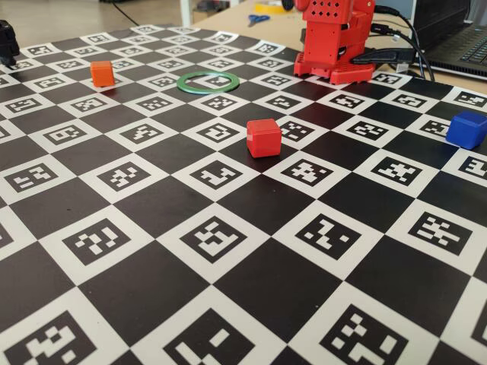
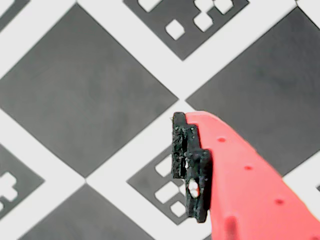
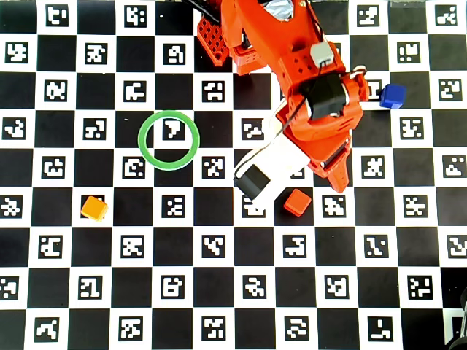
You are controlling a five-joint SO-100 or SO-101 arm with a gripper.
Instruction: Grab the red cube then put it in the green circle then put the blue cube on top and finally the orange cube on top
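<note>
The first step is in hand: nothing has been stacked, and the arm is working toward the red cube [image 3: 297,202]. In the overhead view the cube lies on the checkered marker board [image 3: 219,306] just below the arm's front end, a little to the left of the red finger tip, near the gripper [image 3: 337,182] but apart from it. The wrist view shows no cube at all, only board squares under one red finger [image 2: 240,175] with its black pad [image 2: 190,165], so the camera is not yet looking at the target.

The green circle [image 3: 169,140] lies empty, up and to the left of the red cube in the overhead view, with a marker square showing through its open centre. The orange cube [image 3: 94,208] sits further left, below the ring, and the blue cube [image 3: 392,95] rests at the right beside the arm's body. In the fixed view all three cubes stand alone on the board, well apart from each other.

Only one finger shows clearly in the wrist view and the overhead view hides the other beneath the arm, so I cannot tell whether the jaws are spread or closed; they seem to hold nothing.

The next move calls for shifting the gripper left and down in the overhead view until it sits over the red cube, parting the fingers to either side of it, then lowering and closing before carrying it to the ring
</note>
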